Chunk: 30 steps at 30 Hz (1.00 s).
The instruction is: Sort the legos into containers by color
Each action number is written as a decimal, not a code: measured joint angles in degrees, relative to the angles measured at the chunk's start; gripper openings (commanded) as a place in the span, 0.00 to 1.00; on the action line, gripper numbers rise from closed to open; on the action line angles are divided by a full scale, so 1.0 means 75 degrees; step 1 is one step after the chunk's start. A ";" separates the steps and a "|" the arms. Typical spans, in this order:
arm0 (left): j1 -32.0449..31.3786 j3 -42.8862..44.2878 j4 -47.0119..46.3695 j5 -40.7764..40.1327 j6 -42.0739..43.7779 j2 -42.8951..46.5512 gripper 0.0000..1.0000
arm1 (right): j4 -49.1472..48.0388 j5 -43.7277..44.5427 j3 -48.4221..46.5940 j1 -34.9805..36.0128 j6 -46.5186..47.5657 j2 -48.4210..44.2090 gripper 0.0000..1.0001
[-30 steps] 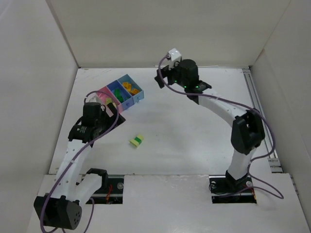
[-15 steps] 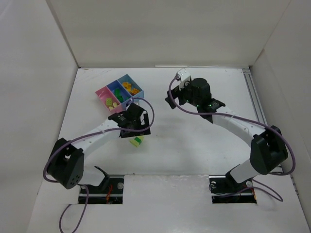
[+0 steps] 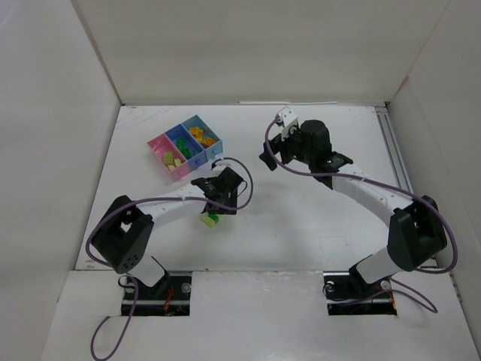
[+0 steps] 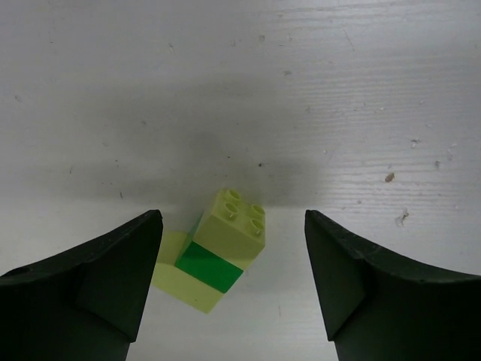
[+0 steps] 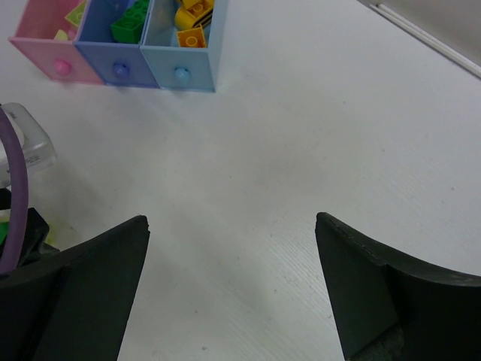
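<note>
The left gripper (image 4: 231,218) has swung from the bins (image 3: 180,170) down over the yellow-green brick (image 4: 225,252) on the table (image 3: 301,226), jaws apart astride it. The right gripper (image 5: 231,226) gapes empty. The brick lies askew and may twist free.

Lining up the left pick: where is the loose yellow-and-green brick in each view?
Top external: brick left of centre, just under the left gripper.
Left wrist: brick lower centre, between the open fingers, touching neither.
Right wrist: not clearly in it; at most a green sliver at the left edge.
Shared landmark: the left gripper links top and left wrist; the bins link top and right wrist.
</note>
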<state>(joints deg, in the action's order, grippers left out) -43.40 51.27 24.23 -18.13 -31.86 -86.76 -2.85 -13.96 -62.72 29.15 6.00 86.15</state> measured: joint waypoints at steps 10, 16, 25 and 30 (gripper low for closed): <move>-0.0157 0.0134 0.0239 -0.0458 -0.0044 -0.0542 0.47 | 0.0172 -0.0198 0.0000 -0.0143 0.0047 0.0000 0.96; -0.0221 0.0219 0.0291 -0.0463 -0.0052 -0.0694 0.32 | 0.0184 -0.0268 0.0000 -0.0201 0.0090 0.0006 0.96; -0.0248 0.0478 0.0466 -0.0396 -0.0096 -0.0807 0.15 | 0.0187 -0.0353 0.0012 -0.0297 0.0093 0.0029 0.96; -0.0248 0.0956 0.0804 -0.0414 -0.0338 -0.0653 0.15 | 0.0198 -0.0350 0.0449 -0.0408 0.0090 -0.0321 0.96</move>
<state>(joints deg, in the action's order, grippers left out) -45.25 58.43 30.26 -21.23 -34.39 -91.66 -1.37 -16.58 -59.35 26.09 6.68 83.74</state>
